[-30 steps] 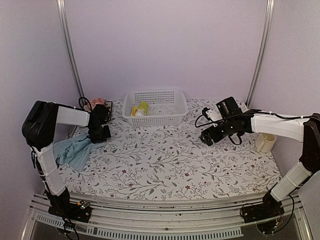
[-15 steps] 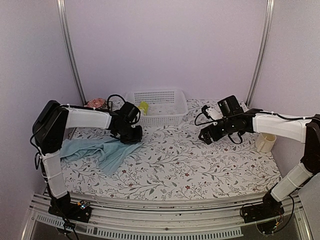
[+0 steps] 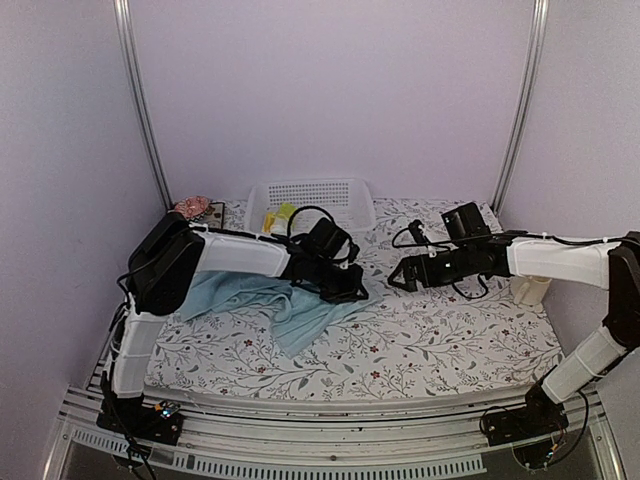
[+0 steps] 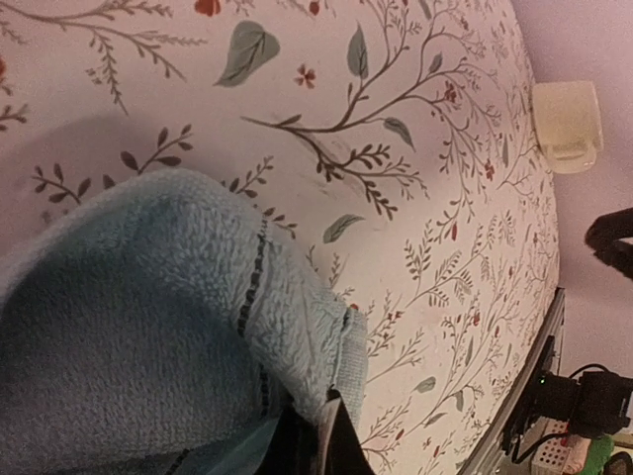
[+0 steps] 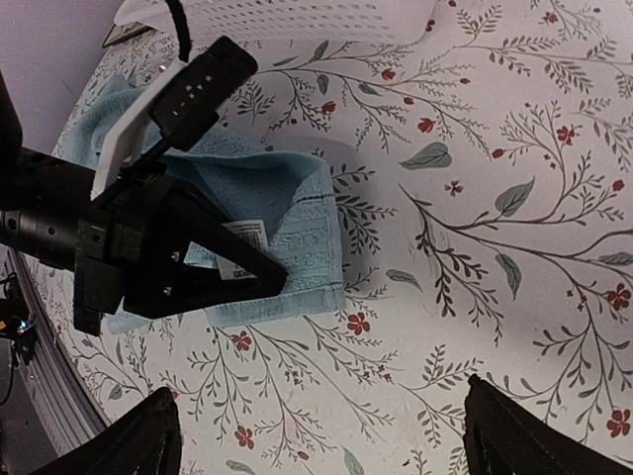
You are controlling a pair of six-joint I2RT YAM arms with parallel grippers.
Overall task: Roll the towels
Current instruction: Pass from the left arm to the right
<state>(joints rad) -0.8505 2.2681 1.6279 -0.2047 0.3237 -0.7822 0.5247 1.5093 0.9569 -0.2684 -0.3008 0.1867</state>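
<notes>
A robotics lab booth, by the look of it: plain lilac panels [image 3: 330,90] close in the far side and both flanks, with metal posts [image 3: 141,100] at the corners. Two white-and-black robot arms [image 3: 240,255] are bolted to an aluminium rail [image 3: 330,418] along the near edge of the table [image 3: 450,350].

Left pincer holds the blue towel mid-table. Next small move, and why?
Probably move the open right pincer to a free edge of the blue towel: the left pincer is shut on one corner and the cloth lies rumpled, not flat.
</notes>
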